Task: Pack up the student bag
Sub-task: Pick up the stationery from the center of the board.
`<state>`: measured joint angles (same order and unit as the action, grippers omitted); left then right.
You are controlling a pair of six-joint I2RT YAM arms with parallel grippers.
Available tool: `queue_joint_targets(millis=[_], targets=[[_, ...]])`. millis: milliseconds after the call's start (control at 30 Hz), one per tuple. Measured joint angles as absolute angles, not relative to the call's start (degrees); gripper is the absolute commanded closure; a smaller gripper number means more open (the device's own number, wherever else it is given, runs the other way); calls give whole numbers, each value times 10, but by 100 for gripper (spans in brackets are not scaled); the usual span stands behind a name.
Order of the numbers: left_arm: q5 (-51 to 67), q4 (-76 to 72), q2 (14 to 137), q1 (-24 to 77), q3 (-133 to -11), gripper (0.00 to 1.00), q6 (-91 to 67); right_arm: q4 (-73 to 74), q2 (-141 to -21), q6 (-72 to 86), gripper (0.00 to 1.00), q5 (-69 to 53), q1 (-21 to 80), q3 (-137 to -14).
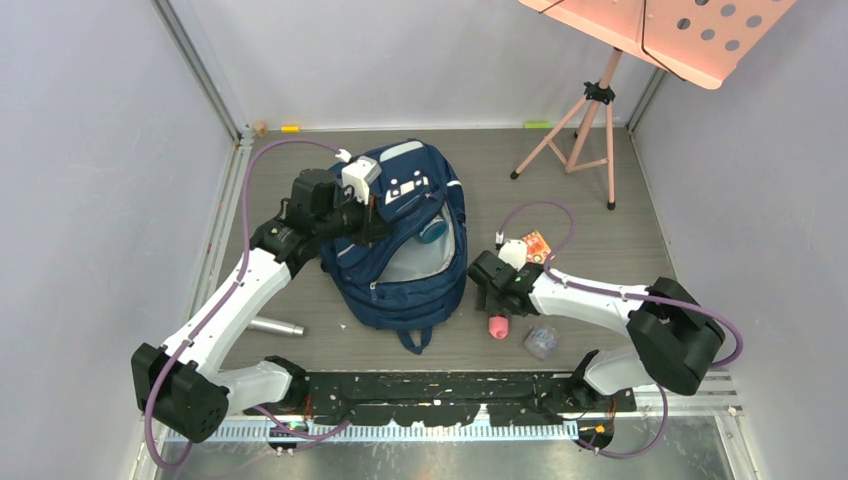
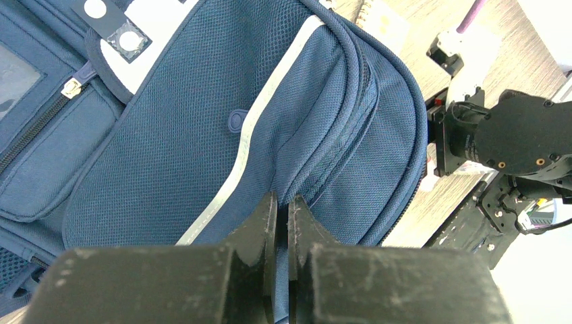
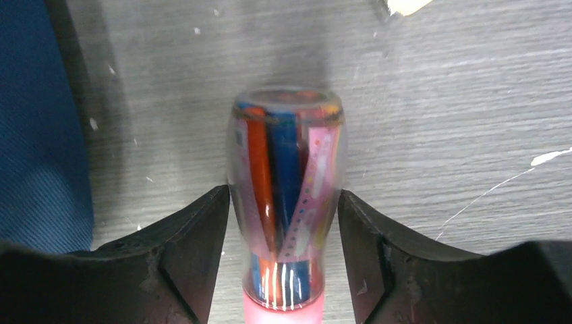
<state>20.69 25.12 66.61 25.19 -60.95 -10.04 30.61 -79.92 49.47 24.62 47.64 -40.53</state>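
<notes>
Overhead, the student bag [image 1: 400, 250] lies mid-table [image 1: 620, 250], nearer the left edge, its main compartment gaping to show grey lining. The left gripper [image 1: 368, 212] sits at the bag's upper flap. The right gripper [image 1: 497, 312] is down over a pink-capped pen bottle [image 1: 497, 328], just right of the bag and toward the near edge.

From the left wrist, the left gripper [image 2: 282, 209] is pressed together on a fold of the student bag [image 2: 202, 121], seemingly holding the mouth open.

From the right wrist, the right gripper [image 3: 284, 223] stands part-way apart, snug against both sides of the clear pen bottle [image 3: 287, 169], which rests on the table.

The step in hand looks like picking up the bottle. The next move calls for a lift, then a carry left into the opening without tipping.
</notes>
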Motion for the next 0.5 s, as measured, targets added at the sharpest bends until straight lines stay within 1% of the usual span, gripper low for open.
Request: queue_joint_targets(millis=[67, 167, 233, 267, 300, 367, 400, 500], targets=[[207, 251, 666, 252, -609, 100, -100, 303, -799, 496, 29, 237, 480, -397], [207, 251, 666, 252, -609, 100, -100, 300, -789, 504, 29, 229, 485, -385], [207, 251, 666, 252, -609, 100, -100, 302, -780, 511, 34, 223, 490, -378], [207, 251, 666, 252, -609, 100, -100, 302, -777, 513, 40, 223, 495, -375], [207, 251, 666, 252, -609, 100, -101, 303, -775, 515, 43, 221, 499, -373], [207, 251, 666, 252, -609, 100, -100, 304, -770, 521, 57, 219, 504, -369], [207, 251, 666, 252, -609, 100, -100, 304, -768, 522, 73, 218, 505, -368], [207, 251, 666, 252, -609, 100, -100, 305, -763, 530, 96, 214, 506, -366]])
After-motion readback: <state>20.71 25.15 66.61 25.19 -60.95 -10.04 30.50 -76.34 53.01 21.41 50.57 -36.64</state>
